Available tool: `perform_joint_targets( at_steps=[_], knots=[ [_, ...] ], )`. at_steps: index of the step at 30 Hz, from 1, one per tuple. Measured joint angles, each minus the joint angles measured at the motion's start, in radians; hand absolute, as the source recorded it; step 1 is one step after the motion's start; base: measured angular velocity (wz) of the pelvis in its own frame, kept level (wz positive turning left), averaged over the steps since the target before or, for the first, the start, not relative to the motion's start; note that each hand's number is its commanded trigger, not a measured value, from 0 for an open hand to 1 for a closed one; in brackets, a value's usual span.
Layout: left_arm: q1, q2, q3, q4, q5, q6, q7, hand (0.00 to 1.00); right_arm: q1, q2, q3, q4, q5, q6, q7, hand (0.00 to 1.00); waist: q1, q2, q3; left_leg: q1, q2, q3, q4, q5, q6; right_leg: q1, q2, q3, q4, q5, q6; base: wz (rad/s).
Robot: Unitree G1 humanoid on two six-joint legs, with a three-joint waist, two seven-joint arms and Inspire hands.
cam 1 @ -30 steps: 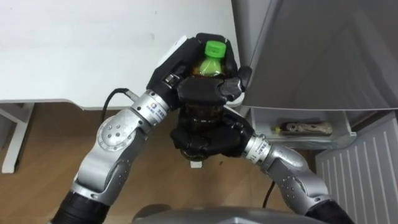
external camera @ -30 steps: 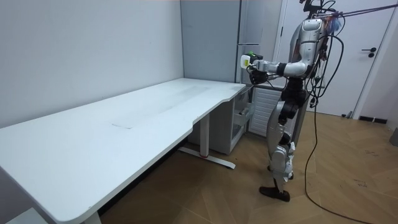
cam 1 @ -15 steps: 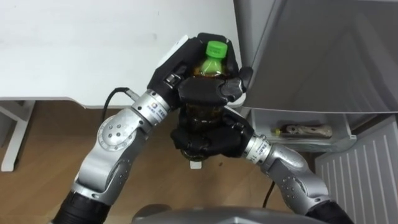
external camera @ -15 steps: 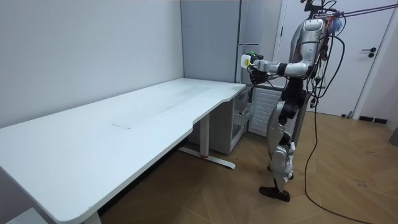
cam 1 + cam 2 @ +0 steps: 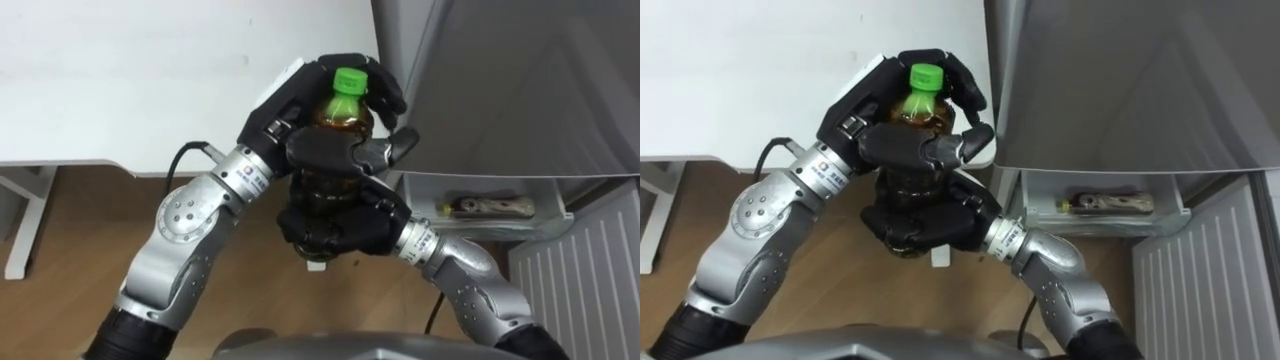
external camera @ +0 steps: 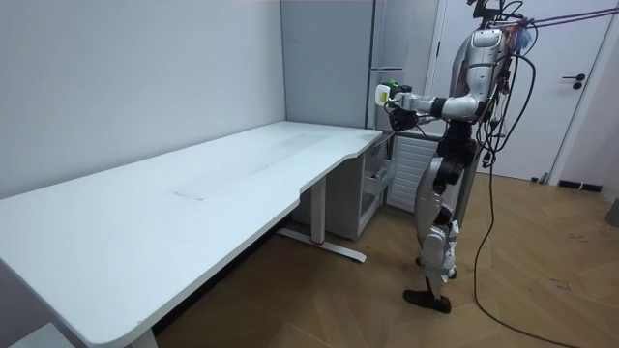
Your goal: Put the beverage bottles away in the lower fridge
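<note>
A drink bottle (image 5: 345, 108) with a green cap and brown tea stands upright between both hands in front of my chest. My left hand (image 5: 285, 100) wraps its upper part, with fingers curled behind the neck and the thumb across the front. Below it, my right hand (image 5: 330, 228) is curled round the bottle's base. In the room view I stand facing the grey fridge (image 6: 387, 39) at the far end of the table, holding the bottle (image 6: 385, 94) out at chest height. The lower fridge compartment (image 5: 480, 190) stands open just right of the hands.
The white table (image 5: 150, 80) fills the upper left, its edge close to my left arm. The grey upper fridge door (image 5: 520, 80) is at the upper right. Another bottle (image 5: 485, 207) lies in the open lower compartment. A white ribbed panel (image 5: 580, 270) is at lower right.
The left hand's fingers have opened outward, away from the bottle, so more of the bottle's shoulder shows. My stance in the room view is unchanged.
</note>
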Motion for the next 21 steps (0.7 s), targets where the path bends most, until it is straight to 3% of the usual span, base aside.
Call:
perform_joint_targets(
  at_steps=[14, 20, 21],
  knots=[
    [0.011, 0.015, 0.005, -0.069, 0.018, -0.001, 0.014, 0.0, 0.017, 0.003, -0.025, -0.049, -0.024, -0.007, 0.016, 1.0, 0.016, 0.018, -0.0094, 0.008, -0.001, -0.001, -0.003, 0.0, 0.0, 0.016, 0.0, -0.007, -0.012, 0.004, -0.001, 0.01],
    [0.033, 0.022, 0.014, -0.107, 0.021, -0.001, 0.014, 0.0, 0.031, 0.011, -0.041, -0.069, -0.044, -0.007, 0.041, 1.0, 0.04, 0.013, -0.0094, 0.029, -0.001, 0.005, -0.015, 0.001, 0.0, 0.026, 0.0, 0.004, -0.013, 0.004, -0.001, -0.06],
    [0.034, 0.026, 0.014, -0.109, 0.021, -0.001, 0.012, 0.71, 0.036, 0.018, -0.049, -0.071, -0.052, -0.007, 0.046, 1.0, 0.042, 0.01, -0.0101, 0.03, -0.001, 0.005, -0.014, 0.001, 0.0, 0.026, 0.0, 0.004, -0.013, 0.004, -0.001, 0.0]
  ],
)
